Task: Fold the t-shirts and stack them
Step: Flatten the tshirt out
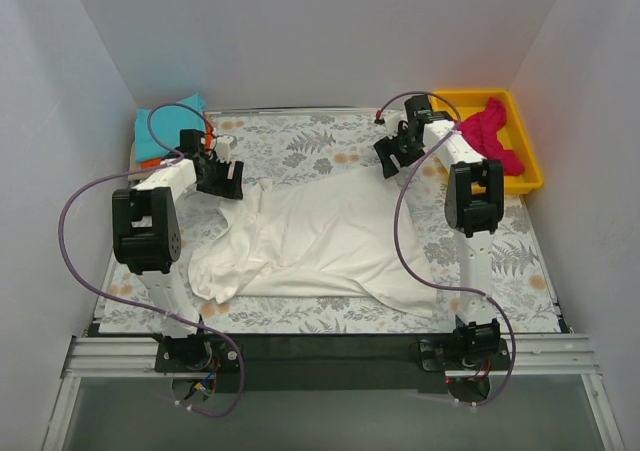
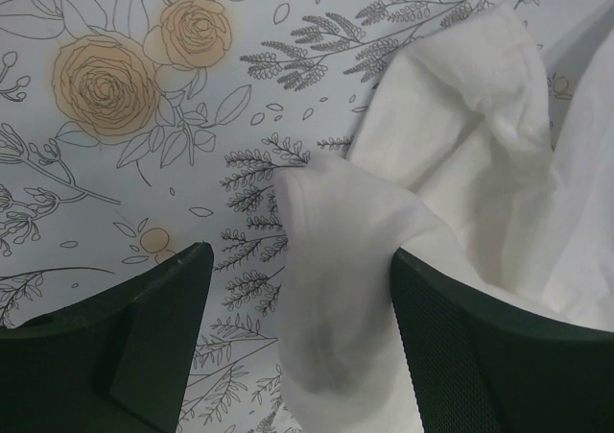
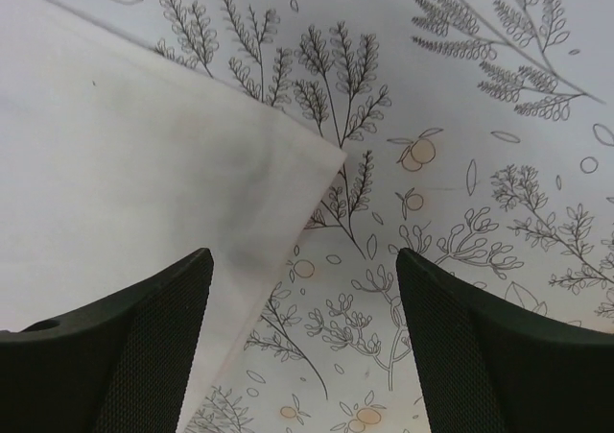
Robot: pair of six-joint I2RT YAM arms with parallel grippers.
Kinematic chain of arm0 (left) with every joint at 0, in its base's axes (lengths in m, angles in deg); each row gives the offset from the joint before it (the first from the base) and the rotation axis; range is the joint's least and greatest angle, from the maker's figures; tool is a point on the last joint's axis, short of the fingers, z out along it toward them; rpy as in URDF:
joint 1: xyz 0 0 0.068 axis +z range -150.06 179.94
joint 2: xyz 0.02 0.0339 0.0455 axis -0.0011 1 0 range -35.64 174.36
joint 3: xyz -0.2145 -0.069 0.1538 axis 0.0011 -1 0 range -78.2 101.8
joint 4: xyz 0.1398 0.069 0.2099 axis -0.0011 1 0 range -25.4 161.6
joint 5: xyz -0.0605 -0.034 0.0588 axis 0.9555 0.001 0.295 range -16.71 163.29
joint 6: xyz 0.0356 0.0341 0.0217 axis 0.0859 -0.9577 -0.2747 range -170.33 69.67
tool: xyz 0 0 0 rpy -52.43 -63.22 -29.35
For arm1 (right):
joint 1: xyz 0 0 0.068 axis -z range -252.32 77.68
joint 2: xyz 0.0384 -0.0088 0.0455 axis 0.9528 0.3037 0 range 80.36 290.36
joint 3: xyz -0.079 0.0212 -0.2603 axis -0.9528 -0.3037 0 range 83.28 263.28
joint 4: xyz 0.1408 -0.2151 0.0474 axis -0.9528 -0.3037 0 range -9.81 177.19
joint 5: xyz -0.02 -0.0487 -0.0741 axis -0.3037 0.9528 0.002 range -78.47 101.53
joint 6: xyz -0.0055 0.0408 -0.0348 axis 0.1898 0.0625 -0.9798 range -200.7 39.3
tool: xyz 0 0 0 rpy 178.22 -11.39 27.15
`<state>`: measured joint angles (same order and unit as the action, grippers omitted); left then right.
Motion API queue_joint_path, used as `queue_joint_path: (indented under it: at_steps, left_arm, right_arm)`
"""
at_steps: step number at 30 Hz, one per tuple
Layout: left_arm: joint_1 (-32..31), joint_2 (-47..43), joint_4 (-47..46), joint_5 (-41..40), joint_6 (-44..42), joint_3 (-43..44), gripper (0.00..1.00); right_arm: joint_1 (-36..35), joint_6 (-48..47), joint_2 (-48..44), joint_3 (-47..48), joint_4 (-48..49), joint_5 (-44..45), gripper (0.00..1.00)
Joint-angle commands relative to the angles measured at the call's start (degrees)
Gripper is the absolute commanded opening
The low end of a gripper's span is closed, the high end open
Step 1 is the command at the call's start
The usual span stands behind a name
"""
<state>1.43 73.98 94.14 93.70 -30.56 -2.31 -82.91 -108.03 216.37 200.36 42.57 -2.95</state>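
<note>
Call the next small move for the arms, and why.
Probably lower both open tools and pinch. The right tool hovers by the white tee's flat far corner; the left tool hovers over its bunched edge. Neither grips cloth yet.

Plain white walls (image 1: 320, 41) shut in the scene on three sides: one across the top of the frame, one slanting down the left edge, one down the right. Between them lies a counter (image 1: 330, 356) spread with a grey cloth (image 1: 300, 146) printed with leaves and pale orange flowers. A silver metal rail (image 1: 110, 356) runs along the counter's near edge, low in the frame, above a dull grey strip of floor (image 1: 330, 416). The light is soft and even.
</note>
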Motion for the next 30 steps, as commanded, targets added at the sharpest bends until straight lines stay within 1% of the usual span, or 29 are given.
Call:
queue_joint_path:
  at_steps: [1, 6, 7, 8, 11, 12, 13, 14, 16, 17, 18, 19, 24, 25, 26, 28, 30]
  left_arm:
    - [0.17, -0.9, -4.66, -2.91, 4.92, 1.01, 0.67]
    - [0.44, -0.99, -5.89, -3.18, 6.77, 0.91, 0.67]
    - [0.35, -0.73, -5.9, -3.18, 6.77, 0.92, 0.67]
    - [0.44, -0.47, -5.81, -3.0, 6.86, 1.7, 0.68]
    - [0.44, 1.2, -5.81, -0.29, 7.91, 4.07, 0.7]
    - [0.44, 1.73, -5.64, 2.16, 8.7, 4.6, 0.7]
    - [0.35, 2.34, -5.55, 3.32, 9.4, 5.22, 0.71]
    - [0.35, 3.39, -5.55, 4.11, 10.02, 5.83, 0.71]
    - [0.35, 4.28, -5.63, 6.65, 11.33, 7.33, 0.71]
    - [0.35, 4.89, -5.89, 6.84, 11.87, 7.68, 0.71]
    - [0.26, 5.25, -6.59, 7.1, 12.39, 8.47, 0.71]
    - [0.17, 5.68, -6.69, 7.54, 12.83, 8.91, 0.71]
    - [-0.7, 7.71, -7.04, 6.58, 11.52, 9.97, 0.69]
    - [-0.71, 7.8, -6.95, 5.97, 10.82, 9.45, 0.69]
    - [-2.53, 7.8, -6.6, 4.92, 9.69, 9.18, 0.7]
    - [-3.43, 7.62, -6.6, 3.77, 8.8, 8.04, 0.73]
    - [-3.78, 7.62, -6.86, 2.19, 8.36, 6.72, 0.71]
  right_arm:
    - [-0.22, 4.91, 1.01, 2.37, 3.31, -1.17, 0.69]
    - [-0.22, 8.52, 2.24, 1.13, 8.58, -1.78, 0.61]
    - [-0.39, 8.7, 2.68, 1.14, 8.59, -1.78, 0.61]
    - [-0.48, 8.96, 3.12, 1.31, 8.67, -1.78, 0.57]
    - [-0.4, 9.75, 3.83, 0.09, 8.67, -4.14, 0.5]
    - [-0.4, 9.84, 3.74, -0.53, 8.76, -5.02, 0.48]
    - [-0.48, 10.1, 3.92, -1.06, 8.59, -6.08, 0.44]
    - [-0.4, 10.63, 3.92, -1.41, 8.5, -6.61, 0.35]
    - [-0.4, 10.72, 3.83, -2.9, 8.5, -7.75, 0.24]
    - [-0.4, 10.72, 3.74, -3.25, 8.5, -7.93, 0.11]
    - [-0.4, 10.55, 3.65, -3.61, 8.41, -7.84, 0.05]
    - [-0.22, 10.37, 3.13, -4.13, 8.32, -7.5, 0.01]
    - [1.27, 8.79, -1.17, -7.03, 8.5, -7.23, 0.01]
    - [2.06, 8.53, -3.18, -7.91, 8.67, -6.53, 0.01]
    - [2.59, 8.18, -4.25, -8.35, 8.76, -6.09, 0.01]
    - [3.64, 7.21, -6.88, -9.06, 8.85, -4.69, 0.01]
    - [5.31, 6.24, -8.29, -9.67, 8.76, -4.07, 0.01]
